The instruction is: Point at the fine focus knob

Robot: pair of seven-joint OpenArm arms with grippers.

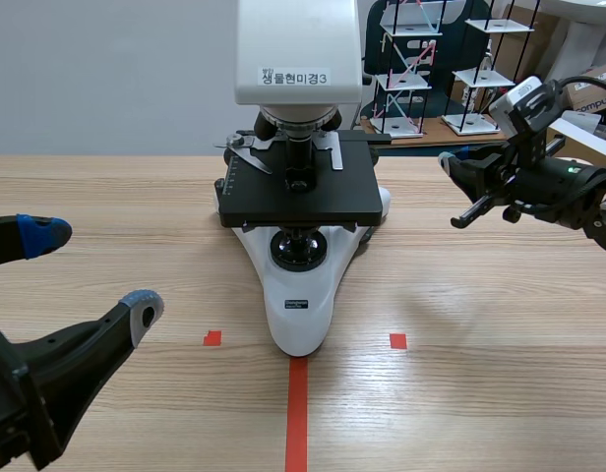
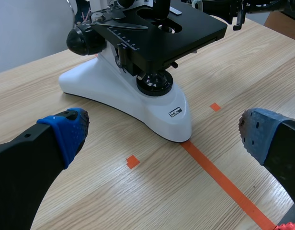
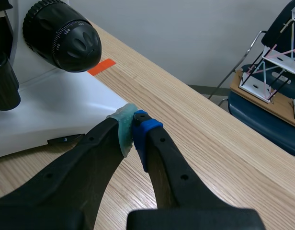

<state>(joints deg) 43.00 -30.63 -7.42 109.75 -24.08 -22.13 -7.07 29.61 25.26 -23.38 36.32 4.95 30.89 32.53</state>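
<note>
A white microscope (image 1: 301, 295) with a black stage (image 1: 298, 192) stands mid-table. In the right wrist view its black focus knob (image 3: 51, 33) shows, with the smaller fine focus knob (image 3: 84, 45) at its centre. My right gripper (image 3: 134, 120) is shut on nothing. Its tips lie to the right of the microscope's white base (image 3: 66, 105), a little short of and below the knob. In the scene view the right gripper (image 1: 451, 164) hovers to the right of the stage. My left gripper (image 1: 91, 272) stands open at the near left, apart from the microscope (image 2: 128, 91), with nothing between its fingers.
A second black focus knob (image 2: 83, 40) sits on the microscope's other side. Wire racks (image 1: 416, 64) and boxes stand behind the table's far edge at the right. Bare wooden tabletop (image 1: 500, 344) lies in front of and beside the microscope.
</note>
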